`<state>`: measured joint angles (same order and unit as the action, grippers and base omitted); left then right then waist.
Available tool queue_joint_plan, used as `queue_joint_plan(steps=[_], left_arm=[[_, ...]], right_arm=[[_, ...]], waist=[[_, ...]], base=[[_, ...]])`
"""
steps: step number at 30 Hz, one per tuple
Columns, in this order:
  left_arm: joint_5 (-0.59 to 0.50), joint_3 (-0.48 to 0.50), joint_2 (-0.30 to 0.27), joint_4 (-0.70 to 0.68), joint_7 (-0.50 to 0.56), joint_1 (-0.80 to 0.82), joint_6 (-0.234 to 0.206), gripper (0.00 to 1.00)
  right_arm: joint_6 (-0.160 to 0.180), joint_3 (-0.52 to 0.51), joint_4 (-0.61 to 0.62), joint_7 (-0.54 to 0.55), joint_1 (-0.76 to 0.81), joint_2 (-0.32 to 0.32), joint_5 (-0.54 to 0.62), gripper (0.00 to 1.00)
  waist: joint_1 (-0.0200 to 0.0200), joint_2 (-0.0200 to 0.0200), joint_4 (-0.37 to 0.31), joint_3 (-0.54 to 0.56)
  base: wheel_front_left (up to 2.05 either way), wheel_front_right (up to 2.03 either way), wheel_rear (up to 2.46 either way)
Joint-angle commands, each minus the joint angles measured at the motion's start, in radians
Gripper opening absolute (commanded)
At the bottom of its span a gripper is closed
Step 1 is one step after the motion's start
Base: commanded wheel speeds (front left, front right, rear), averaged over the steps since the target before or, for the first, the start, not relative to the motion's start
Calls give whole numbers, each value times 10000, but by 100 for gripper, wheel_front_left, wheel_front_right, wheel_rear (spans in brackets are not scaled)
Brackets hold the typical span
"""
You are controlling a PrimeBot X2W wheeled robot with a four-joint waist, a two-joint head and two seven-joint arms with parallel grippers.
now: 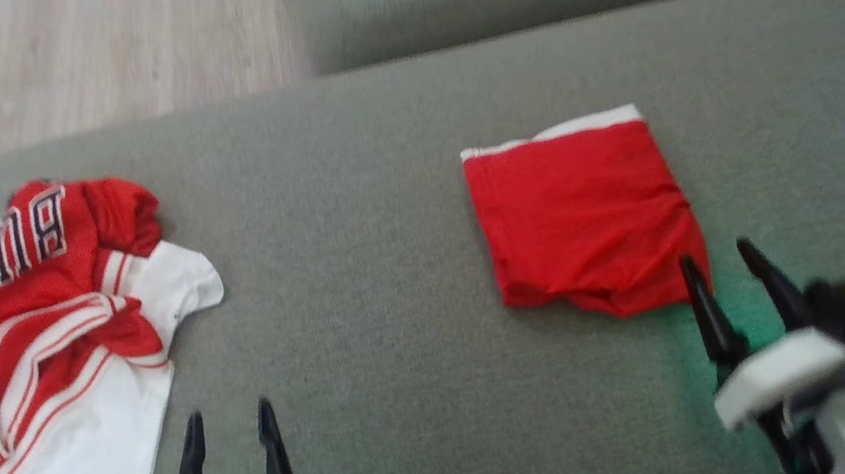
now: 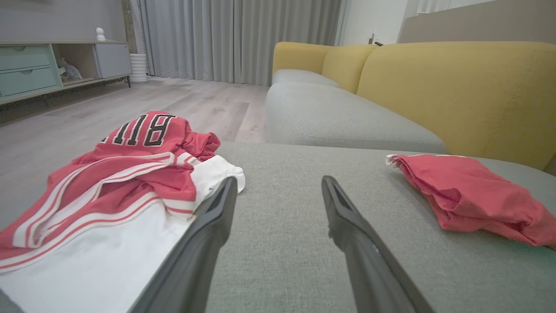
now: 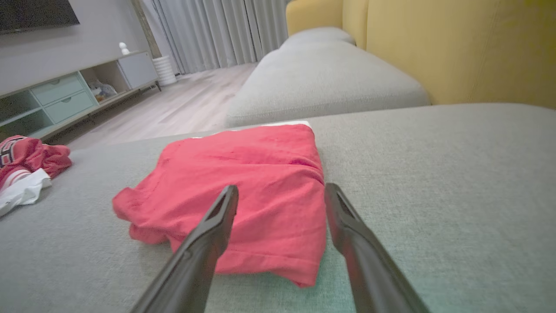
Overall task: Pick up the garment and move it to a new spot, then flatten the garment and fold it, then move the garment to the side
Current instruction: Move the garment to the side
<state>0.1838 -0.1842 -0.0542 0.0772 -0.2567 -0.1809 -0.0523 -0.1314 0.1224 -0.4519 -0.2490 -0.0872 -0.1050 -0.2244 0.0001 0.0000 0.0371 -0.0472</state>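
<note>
**Two garments, two open grippers on the grey sofa seat**

Two garments lie well apart on the grey sofa seat (image 1: 382, 192). One is a folded red garment (image 1: 584, 215), a rough square with a white band along its far edge and no writing that can be read. The other is a crumpled red-and-white jersey (image 1: 58, 345) with white stripes. Its black, white-edged letters read "BU", and the rest is lost in the folds.

There are two grippers, and both are empty. The left gripper (image 1: 228, 410) has its fingers spread and sits over bare cushion just beside the jersey's white hem. The right gripper (image 1: 715, 252), fingers likewise apart, points at the folded garment's near right corner. Whether it touches the cloth cannot be told.
</note>
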Motion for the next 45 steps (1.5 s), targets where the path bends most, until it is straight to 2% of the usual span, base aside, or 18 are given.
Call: queue_joint_plan(steps=[1, 9, 16, 17, 18, 19, 20, 27, 33, 38, 39, 42, 45], left_arm=[[-4, 197, 39, -394, -51, 663, -32, 100], [76, -166, 39, -358, -51, 1178, -26, 100], [52, -256, 39, -348, -51, 1431, -44, 100], [56, -262, 39, -349, -51, 1460, -51, 100], [65, -264, 39, -349, -51, 1487, -55, 100], [69, -256, 39, -353, -51, 1514, -61, 100], [70, -245, 39, -359, -51, 1540, -63, 100], [-22, -118, 40, -414, -51, 1799, 46, 100], [-213, 32, 40, -526, -51, 2231, 230, 100], [-483, 81, 40, -549, -51, 2823, 504, 100], [-589, 74, 40, -547, -51, 3109, 634, 100], [-701, 56, 40, -548, -51, 3540, 794, 100], [-759, 61, 40, -549, -51, 3899, 887, 100]], right_arm=[[7, 152, -62, 224, -870, -111, -182, 100], [7, -262, -1793, 1948, -3036, -601, -432, 100], [7, -245, -3052, 2885, -3774, -723, -500, 100], [7, -158, -3189, 3012, -3836, -673, -624, 92], [7, -15, -3270, 3108, -3891, -632, -753, 73], [7, 136, -3303, 3145, -3940, -619, -858, 32], [7, 255, -3306, 3129, -3995, -634, -941, 0], [7, 767, -2945, 2872, -4446, -1243, -1098, 0], [7, 641, -2287, 3143, -4866, -2662, -1027, 0], [7, -84, -1666, 3504, -5174, -4240, -739, 0], [7, -518, -1431, 3617, -5236, -4820, -537, 0], [7, -1263, -1167, 3641, -5300, -5566, -199, 0], [7, -1947, -879, 3614, -5353, -5996, 279, 0]], waist=[[-1, 0, 76, -389], [-1, 0, 293, -1020], [-1, 0, 403, -1412], [-1, 0, 394, -1476], [-1, 0, 374, -1546], [-1, 0, 338, -1610], [-1, 0, 292, -1682], [-1, 0, -344, -2271], [-1, 0, -1088, -3150], [-1, 0, -1530, -4179], [-1, 0, -1605, -4592], [-1, 0, -1653, -5159], [-1, 0, -1700, -5601]], base=[[0, 0, 0], [0, 0, 0], [0, 0, 0], [0, 0, 0], [0, 0, 0], [0, 0, 0], [0, 0, 0], [0, 0, 0], [0, 0, 0], [0, 0, 0], [0, 0, 0], [0, 0, 0], [0, 0, 0]])
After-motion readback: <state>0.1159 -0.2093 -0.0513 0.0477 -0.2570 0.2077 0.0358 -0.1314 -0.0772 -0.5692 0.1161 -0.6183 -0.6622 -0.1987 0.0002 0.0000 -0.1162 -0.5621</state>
